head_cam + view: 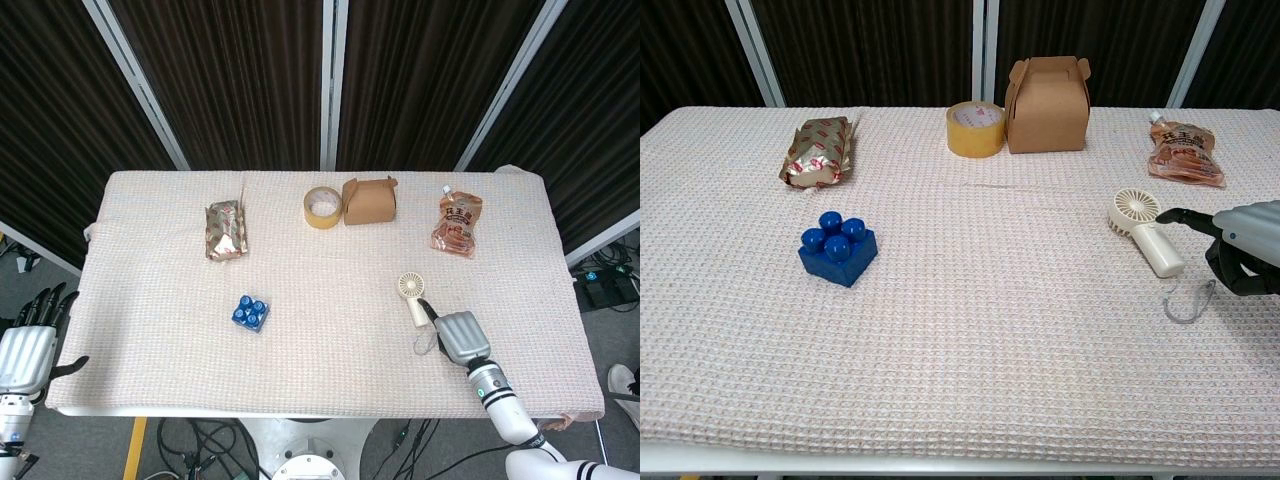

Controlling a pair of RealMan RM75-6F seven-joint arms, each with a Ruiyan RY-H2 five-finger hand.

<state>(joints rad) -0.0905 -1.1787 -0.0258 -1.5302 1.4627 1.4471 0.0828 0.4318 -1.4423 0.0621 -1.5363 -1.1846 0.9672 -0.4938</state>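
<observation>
Cream plastic marks the handheld fan (pixel 411 297), and every position below is given relative to it. It lies flat on the woven table cloth (pixel 330 340), round head away from me, handle toward my edge, grey wrist strap (pixel 1188 301) trailing off the handle end. My right hand (pixel 455 334) sits just beside that handle, over the strap — one finger extended to the handle side, the rest curled under, holding nothing. I cannot tell whether the fingertip touches the plastic. I judge this angle suits a side-on grasp of the handle.

My left hand (pixel 27 345) hangs well left of the fan, off the table edge, fingers spread and empty.

Left of the fan stands a blue block (pixel 250 313) (studs up). Beyond the fan: foil packet (pixel 226 229), tape roll (pixel 322 207), brown carton (pixel 369 201) — and a snack pouch (pixel 457 225) beyond-right.
</observation>
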